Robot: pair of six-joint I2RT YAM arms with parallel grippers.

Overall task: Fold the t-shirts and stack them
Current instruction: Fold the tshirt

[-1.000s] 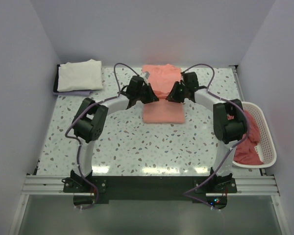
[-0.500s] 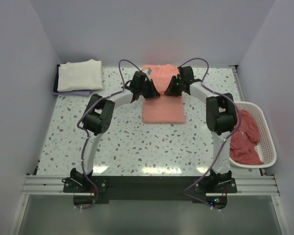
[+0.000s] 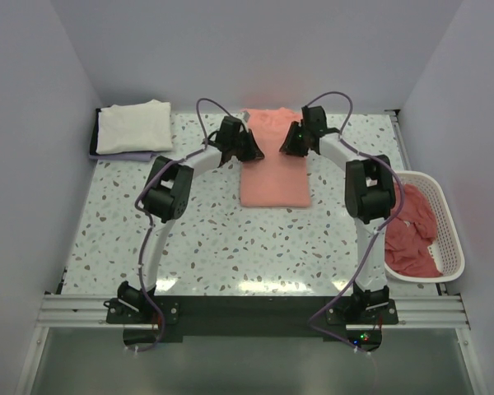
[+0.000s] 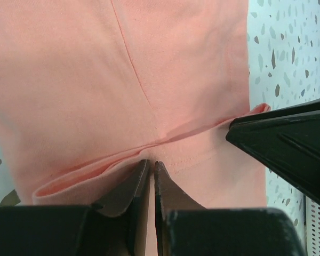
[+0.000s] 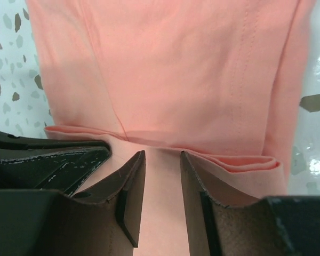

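At 10 o'clock we see a folded cream-white t-shirt (image 3: 133, 127). At 12 o'clock on the speckled table (image 3: 230, 239), between pale walls, lies the salmon-pink t-shirt (image 3: 273, 181). The left gripper (image 4: 151, 162) is pressed together at its fold and the right gripper (image 5: 162, 154) is slightly spread. The white lattice basket (image 3: 451, 247) at 4 o'clock holds darker pink-red t-shirts (image 3: 412, 243).

Speckled table (image 3: 230, 239), salmon t-shirt (image 3: 272, 177) centre-back, lattice basket (image 3: 446, 247) right

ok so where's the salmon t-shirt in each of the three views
Top external: salmon t-shirt at the table's back centre.
Left wrist: fills most of the frame.
Right wrist: fills the centre and top.
Shared landmark: speckled table, right edge in left wrist, left edge in right wrist.
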